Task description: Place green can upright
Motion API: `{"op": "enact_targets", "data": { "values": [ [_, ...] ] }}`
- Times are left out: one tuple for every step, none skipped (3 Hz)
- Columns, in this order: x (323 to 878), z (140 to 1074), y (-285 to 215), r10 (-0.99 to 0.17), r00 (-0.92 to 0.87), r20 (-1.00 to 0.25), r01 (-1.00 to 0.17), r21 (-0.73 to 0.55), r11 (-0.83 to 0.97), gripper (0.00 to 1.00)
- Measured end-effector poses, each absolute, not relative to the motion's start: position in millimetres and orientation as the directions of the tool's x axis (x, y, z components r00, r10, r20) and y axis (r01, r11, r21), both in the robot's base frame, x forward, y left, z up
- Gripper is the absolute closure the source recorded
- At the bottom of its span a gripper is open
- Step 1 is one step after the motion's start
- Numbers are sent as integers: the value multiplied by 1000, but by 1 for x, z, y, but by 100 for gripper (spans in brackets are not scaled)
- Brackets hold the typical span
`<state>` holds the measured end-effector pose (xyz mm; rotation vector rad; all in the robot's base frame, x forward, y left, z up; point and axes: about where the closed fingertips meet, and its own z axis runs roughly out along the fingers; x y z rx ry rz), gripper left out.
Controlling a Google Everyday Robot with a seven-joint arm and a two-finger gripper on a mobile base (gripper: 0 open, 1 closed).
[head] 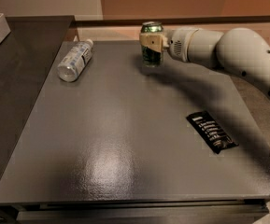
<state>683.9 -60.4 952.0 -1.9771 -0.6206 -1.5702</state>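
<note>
The green can (152, 55) stands upright near the far edge of the grey table (125, 139), its silver top up. My gripper (152, 41) reaches in from the right on a white arm and is shut on the can, with a pale finger (148, 40) across its upper side. The can's base is at or just above the table top; I cannot tell whether it touches.
A clear plastic bottle (74, 60) with a white cap lies on its side at the far left of the table. A black snack packet (212, 131) lies flat at the right. A darker counter (13, 73) adjoins on the left.
</note>
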Motion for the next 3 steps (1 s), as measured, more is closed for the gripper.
{"op": "enact_targets", "data": {
  "values": [
    [685,945,-58,1,195,981,660,-130,-740,100],
    [684,936,-53,-9,157,988,670,-113,-734,99],
    [682,930,-51,-8,117,993,672,-85,-735,77]
  ]
}}
